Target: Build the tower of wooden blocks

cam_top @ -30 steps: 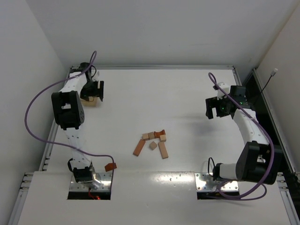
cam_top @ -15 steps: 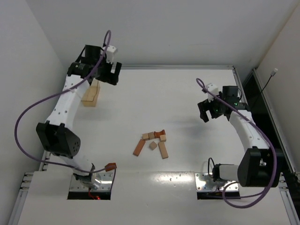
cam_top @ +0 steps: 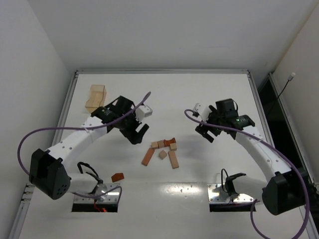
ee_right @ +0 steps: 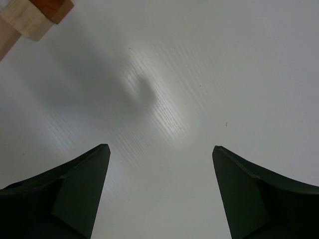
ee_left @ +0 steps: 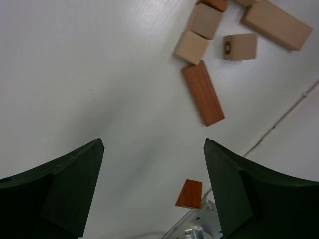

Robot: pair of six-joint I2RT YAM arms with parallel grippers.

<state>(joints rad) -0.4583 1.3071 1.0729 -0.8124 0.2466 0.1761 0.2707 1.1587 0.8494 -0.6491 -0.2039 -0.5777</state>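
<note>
- Left gripper [cam_top: 135, 132]: my jaws stand wide apart with nothing between them. It hangs over bare tabletop [cam_top: 199, 89], at about 10 o'clock from the blocks [cam_top: 162, 149], near them but not touching.
- Right gripper [cam_top: 205, 132]: also spread wide and empty. It sits at about 2 o'clock from the blocks, apart from them.
- The blocks lie loose in a small cluster mid-tabletop. All of them lie flat, and I see none stacked.
- Reddish bar [ee_left: 203, 93]: on the cluster's 8 o'clock side, lying at a slant.
- Pale bar [cam_top: 173, 159]: at the 5 o'clock side, about as long as the reddish bar.
- Holed cube [ee_left: 240, 46]: between the two bars, with a round mark on one face.
- Pale cubes [ee_left: 191, 47]: two of them, side by side and touching, along the 11 o'clock edge. A reddish piece [cam_top: 169, 142] sits just beside them at 1 o'clock; I cannot tell its shape.
- Red wedge [cam_top: 117, 177]: alone, well apart from the cluster at 8 o'clock, near my left base.
- Right wrist view: only a corner of the cluster shows, at 10 o'clock of the view.
- Big pale wooden piece [cam_top: 94, 98]: at the tabletop's far 10 o'clock corner, well apart from everything.
</note>
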